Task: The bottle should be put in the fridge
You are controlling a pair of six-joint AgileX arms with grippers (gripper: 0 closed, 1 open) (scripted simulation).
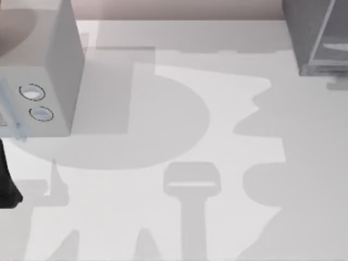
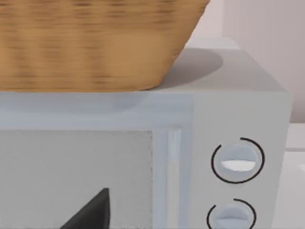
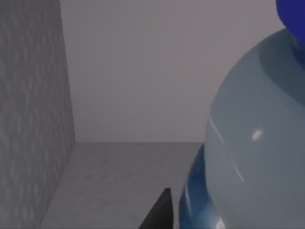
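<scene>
Right hand: grip state cannot be told | bottle close against it, inside grey fridge walls | left arm parked by dial box | judged: placement nearly done, release and withdrawal remaining.

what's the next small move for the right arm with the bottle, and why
Probably a release, then a straight retreat. In the right wrist view the bottle stands very close to the camera, with grey walls and a grey floor around it, which looks like the inside of the fridge. A dark finger sits right beside the bottle, so the retreat should be slow so as not to tip it.
</scene>
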